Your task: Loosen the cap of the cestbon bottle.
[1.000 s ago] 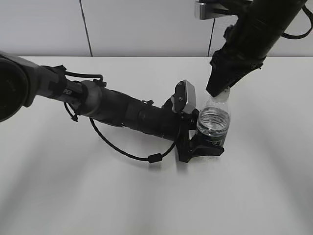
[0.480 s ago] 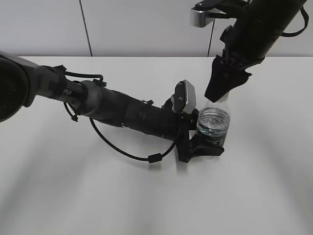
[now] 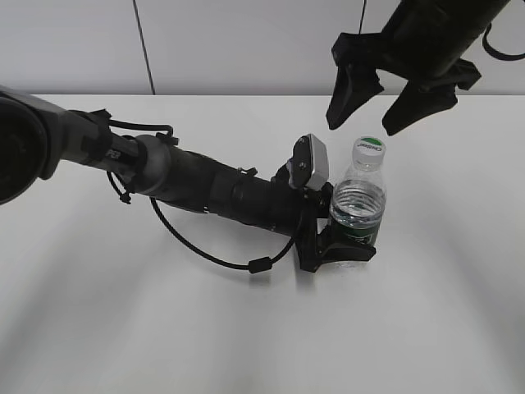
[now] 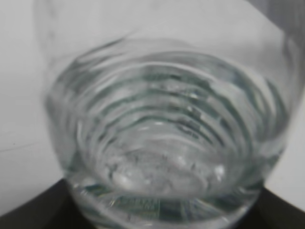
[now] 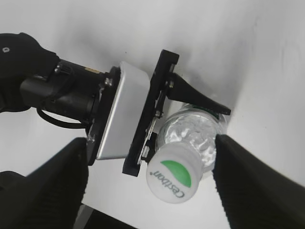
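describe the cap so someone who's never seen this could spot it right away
Find the left gripper clamped low around the clear cestbon bottle standing on the white table. The cap sits on its neck: small, round, white, with a green leaf mark, below the open right gripper.

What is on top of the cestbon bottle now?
The cap sits on the cestbon bottle, white with a green mark. The open right gripper hangs above it without touching. The neck thread is hidden under the cap.

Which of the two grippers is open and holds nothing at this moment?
The right gripper: its fingers are spread wide above the cap, touching nothing. The left gripper is closed around the lower body of the cestbon bottle.
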{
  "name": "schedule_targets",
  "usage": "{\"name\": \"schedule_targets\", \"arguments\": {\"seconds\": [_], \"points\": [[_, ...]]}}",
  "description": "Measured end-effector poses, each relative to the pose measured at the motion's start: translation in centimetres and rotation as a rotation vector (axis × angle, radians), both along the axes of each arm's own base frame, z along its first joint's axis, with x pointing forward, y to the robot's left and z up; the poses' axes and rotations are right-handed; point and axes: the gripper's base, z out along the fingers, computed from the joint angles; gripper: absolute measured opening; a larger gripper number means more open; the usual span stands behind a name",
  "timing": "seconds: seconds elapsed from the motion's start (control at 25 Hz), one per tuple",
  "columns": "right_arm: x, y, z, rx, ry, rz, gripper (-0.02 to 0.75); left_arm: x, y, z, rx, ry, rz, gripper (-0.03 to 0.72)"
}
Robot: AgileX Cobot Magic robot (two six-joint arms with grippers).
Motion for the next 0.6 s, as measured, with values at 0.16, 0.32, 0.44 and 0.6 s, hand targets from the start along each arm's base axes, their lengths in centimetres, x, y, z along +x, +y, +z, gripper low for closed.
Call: {"name": "schedule_targets", "arguments": {"seconds": [0.16,0.32,0.44,0.6], "points": [[-0.2,0.0,-1.6,-0.034,0.123,-0.006,0.582,0.0,0.0,0.0,0.000,0.001,0.000,0.504],[-0.1,0.0,-2.2,-0.044,0.151,-0.008,0.566,0.0,0.0,0.0,0.000,0.002,0.002,0.504],[-0.1,-0.1,-2.2,-0.061,0.145,0.006,0.456,0.0,0.0,0.0,0.000,0.002,0.002,0.504],[-0.1,-0.2,-2.3,-0.074,0.134,0.031,0.303,0.0,0.0,0.0,0.000,0.003,0.003,0.504]]}}
